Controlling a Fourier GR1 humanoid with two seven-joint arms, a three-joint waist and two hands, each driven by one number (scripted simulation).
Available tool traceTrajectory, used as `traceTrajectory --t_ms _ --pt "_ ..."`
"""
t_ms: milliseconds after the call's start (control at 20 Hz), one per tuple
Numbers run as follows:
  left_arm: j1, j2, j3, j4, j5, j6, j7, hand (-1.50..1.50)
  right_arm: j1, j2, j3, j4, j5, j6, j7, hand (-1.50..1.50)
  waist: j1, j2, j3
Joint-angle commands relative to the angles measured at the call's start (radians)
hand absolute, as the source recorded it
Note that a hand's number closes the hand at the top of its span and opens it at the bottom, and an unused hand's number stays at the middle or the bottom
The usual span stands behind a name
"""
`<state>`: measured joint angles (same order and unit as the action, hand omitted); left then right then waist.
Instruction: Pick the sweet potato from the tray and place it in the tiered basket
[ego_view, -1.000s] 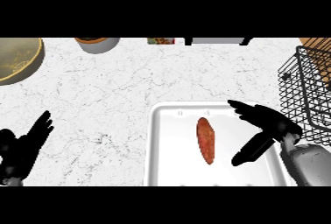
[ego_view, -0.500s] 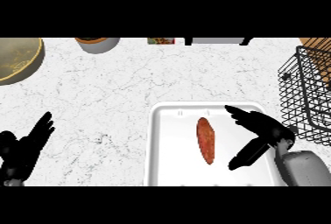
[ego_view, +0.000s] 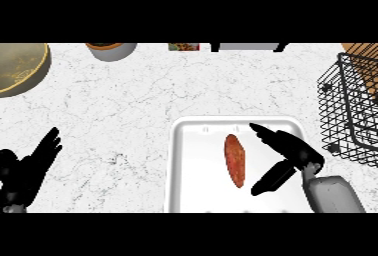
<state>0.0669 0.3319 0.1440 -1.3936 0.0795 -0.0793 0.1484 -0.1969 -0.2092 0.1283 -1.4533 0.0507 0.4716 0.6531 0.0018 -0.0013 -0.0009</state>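
A long orange-brown sweet potato (ego_view: 235, 160) lies lengthwise in the middle of a white tray (ego_view: 193, 190) at the lower centre of the counter. My right hand (ego_view: 291, 152) hovers over the tray's right half, just right of the sweet potato, open with fingers and thumb spread and nothing between them. The black wire tiered basket (ego_view: 353, 115) stands at the right edge of the view. My left hand (ego_view: 28, 170) rests open at the lower left, fingers up.
A tan round bowl (ego_view: 18, 67) sits at the top left. A grey pot with an orange rim (ego_view: 111, 50) and other items line the counter's far edge. Bare marble counter (ego_view: 133, 110) lies between the tray and these.
My right hand has shifted leftward over the tray, closer to the sweet potato. The left hand and sweet potato have stayed put.
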Motion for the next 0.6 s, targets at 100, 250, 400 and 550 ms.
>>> traceTrajectory --t_ms 100,250,400,550 --pt "-0.020 0.011 0.066 0.064 -0.006 -0.049 -0.034 0.00 -0.018 0.062 0.000 0.045 0.060 -0.019 -0.037 -1.50 0.001 0.001 0.001" --pt "-0.026 -0.020 0.039 -0.010 -0.022 -0.027 0.037 0.00 -0.070 0.080 -0.005 0.161 0.099 -0.023 -0.082 -1.50 0.003 0.002 0.001" --pt "-0.054 -0.037 0.043 0.109 -0.060 -0.014 -0.056 0.00 -0.025 0.068 -0.027 0.116 0.071 -0.003 -0.079 -1.50 -0.001 0.002 0.001" --pt "-0.059 -0.022 0.040 0.040 -0.042 -0.035 0.021 0.00 -0.016 0.129 0.034 0.155 0.149 -0.070 -0.121 -1.50 0.001 0.002 0.001"
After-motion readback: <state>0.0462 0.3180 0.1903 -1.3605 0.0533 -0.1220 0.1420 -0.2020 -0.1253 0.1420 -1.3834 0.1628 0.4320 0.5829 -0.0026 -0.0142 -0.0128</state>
